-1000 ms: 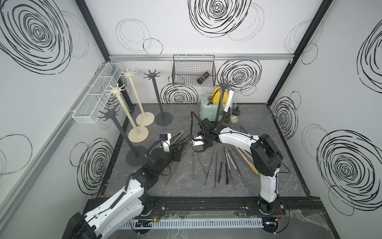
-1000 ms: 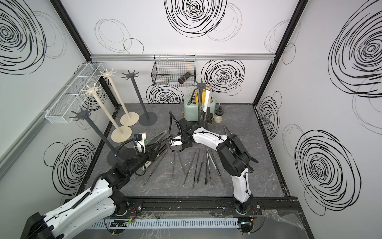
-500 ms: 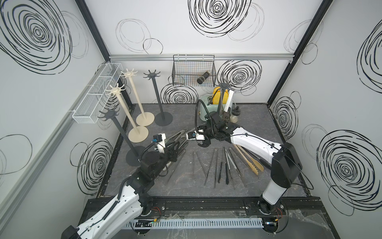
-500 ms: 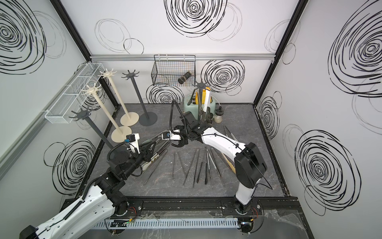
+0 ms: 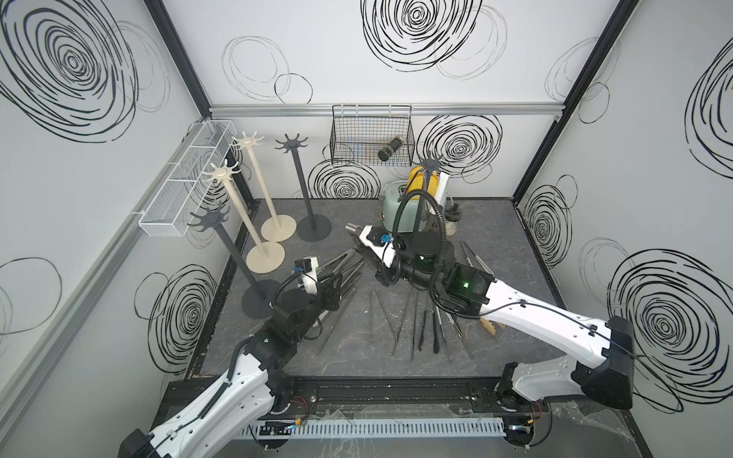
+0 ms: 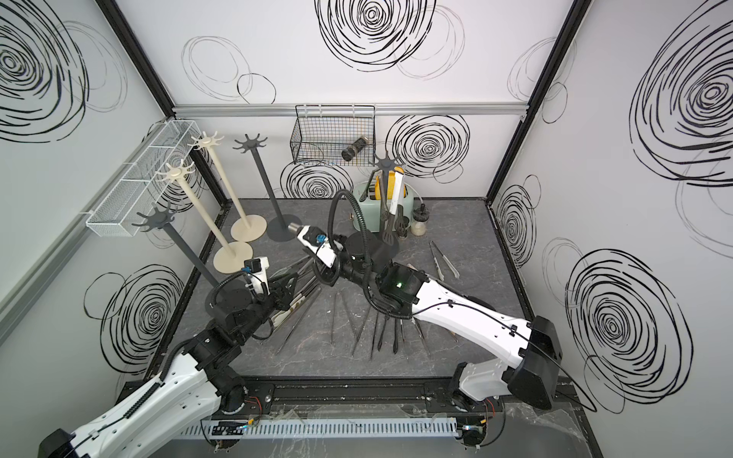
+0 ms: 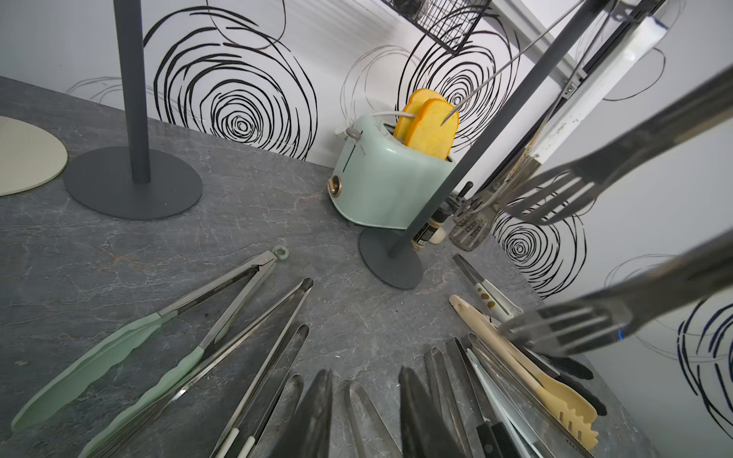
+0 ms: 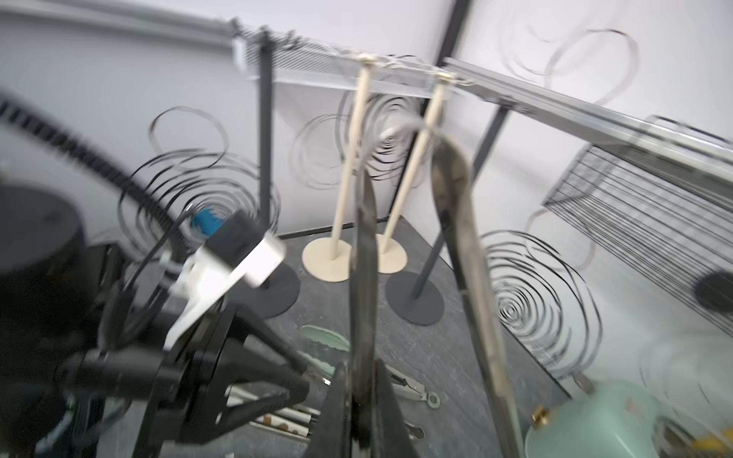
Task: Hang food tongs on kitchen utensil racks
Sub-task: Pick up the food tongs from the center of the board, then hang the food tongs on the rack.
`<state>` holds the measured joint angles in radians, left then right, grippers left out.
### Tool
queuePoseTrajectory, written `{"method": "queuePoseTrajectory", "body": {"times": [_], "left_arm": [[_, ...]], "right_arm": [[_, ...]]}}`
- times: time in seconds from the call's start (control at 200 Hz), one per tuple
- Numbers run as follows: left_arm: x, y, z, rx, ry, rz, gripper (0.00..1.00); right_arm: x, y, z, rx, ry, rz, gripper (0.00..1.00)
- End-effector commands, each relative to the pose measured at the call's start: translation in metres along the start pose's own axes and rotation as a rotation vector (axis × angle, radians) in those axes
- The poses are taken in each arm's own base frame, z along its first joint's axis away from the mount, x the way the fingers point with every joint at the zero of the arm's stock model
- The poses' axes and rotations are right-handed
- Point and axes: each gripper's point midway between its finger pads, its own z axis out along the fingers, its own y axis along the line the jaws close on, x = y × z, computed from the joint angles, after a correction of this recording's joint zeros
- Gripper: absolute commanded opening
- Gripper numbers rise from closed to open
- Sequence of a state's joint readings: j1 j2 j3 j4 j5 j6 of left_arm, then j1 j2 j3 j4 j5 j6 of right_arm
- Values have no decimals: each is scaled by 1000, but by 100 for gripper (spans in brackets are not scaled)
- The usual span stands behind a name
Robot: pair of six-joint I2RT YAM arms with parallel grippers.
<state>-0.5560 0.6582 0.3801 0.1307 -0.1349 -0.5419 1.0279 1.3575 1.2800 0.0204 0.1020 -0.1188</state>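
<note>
From where I stand, the right gripper [image 8: 363,380] is pressed tight on one arm of a pair of grey slotted tongs [image 8: 367,238], held up off the table [image 5: 349,359]. The second arm springs free beside the fingers, though that wrist picture is smeared. The slotted heads [image 7: 555,198] hang in the air, pointing towards the right side of the cell. Close by, the left gripper [image 7: 365,372] hovers low over the pile with its fingers [image 7: 317,400] parted partway. The bend of a steel pair lies in the gap, but nothing looks pinched. The other food tongs [image 5: 423,331] lie fanned on the table between the two arms, a green-handled pair [image 7: 158,349] and a tan wooden pair [image 7: 535,372] among them. One more steel pair [image 6: 444,259] lies apart, nearer the right wall. Four of the kitchen utensil racks stand grouped at the left: two cream [image 5: 247,141] [image 5: 221,173] and two dark grey [image 5: 291,142] [image 5: 208,219]. The fifth rack [image 6: 386,162], dark grey, stands just in front of the mint toaster [image 7: 377,178], and hanging tongs [image 6: 396,194] dangle from its star top.
</note>
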Motion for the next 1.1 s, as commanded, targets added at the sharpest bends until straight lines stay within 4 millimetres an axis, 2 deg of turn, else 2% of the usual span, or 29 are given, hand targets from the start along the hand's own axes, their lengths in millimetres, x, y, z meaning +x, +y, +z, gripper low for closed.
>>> {"method": "queuePoseTrajectory", "body": {"times": [0.0, 0.155, 0.23, 0.29, 0.485, 0.766, 1.096], "left_arm": [[-13, -11, 1, 38, -28, -19, 32], [-5, -13, 4, 64, 0, -26, 32], [-2, -14, 4, 72, 10, -26, 32], [-1, -14, 5, 74, 13, -21, 32], [-1, -14, 5, 73, 9, -10, 32], [8, -13, 11, 87, 22, -12, 31], [14, -11, 16, 97, 28, -3, 30]], "right_arm": [[-21, -81, -34, 430, -35, 300, 0], [-32, -133, -64, 533, -71, 449, 0], [-33, -154, -70, 538, -62, 492, 0], [-34, -163, -70, 519, -56, 501, 0], [-23, -178, -55, 485, 13, 502, 0], [-5, -201, -45, 544, 32, 480, 0], [14, -211, -38, 567, 34, 469, 0]]}}
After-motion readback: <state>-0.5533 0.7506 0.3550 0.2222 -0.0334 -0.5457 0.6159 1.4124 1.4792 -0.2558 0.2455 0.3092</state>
